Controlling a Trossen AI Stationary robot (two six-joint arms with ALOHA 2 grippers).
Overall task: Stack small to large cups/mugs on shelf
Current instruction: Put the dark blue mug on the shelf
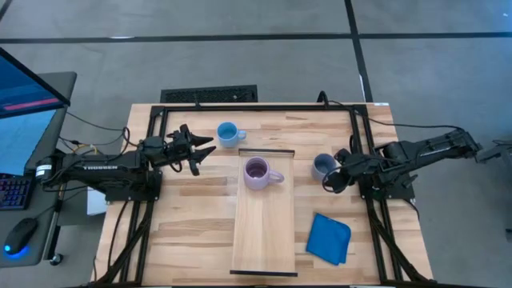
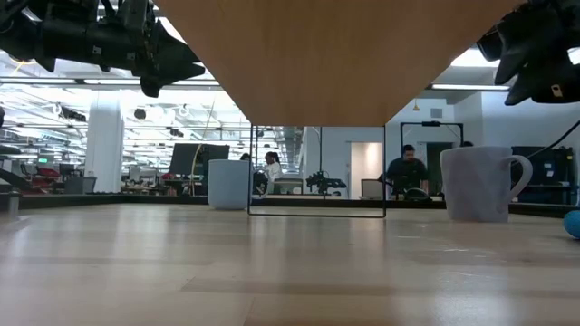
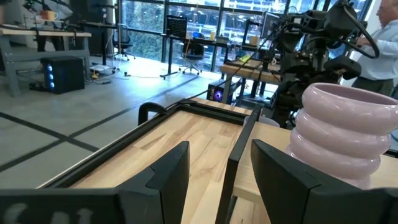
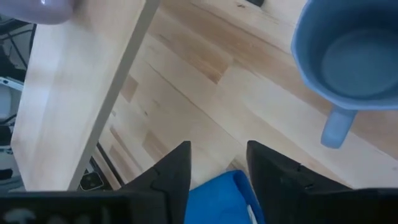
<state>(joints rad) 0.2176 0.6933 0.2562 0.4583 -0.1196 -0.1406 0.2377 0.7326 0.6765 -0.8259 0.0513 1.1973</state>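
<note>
The pale purple mug [image 1: 258, 173] stands upright on the far end of the light-wood shelf [image 1: 264, 232], and also shows in the left wrist view [image 3: 345, 134]. The bright light blue mug [image 1: 230, 134] stands on the table by the shelf's far left corner. The grey-blue mug [image 1: 324, 166] stands on the table right of the shelf, and also shows in the right wrist view [image 4: 348, 56]. My left gripper [image 1: 204, 150] is open and empty, left of the purple mug. My right gripper [image 1: 330, 182] is open and empty, just near of the grey-blue mug.
A folded blue cloth [image 1: 329, 238] lies on the table right of the shelf's near half. The shelf is raised on a thin dark frame [image 2: 317, 213]. A dark rail frame [image 1: 260, 107] edges the table. People stand in the room behind.
</note>
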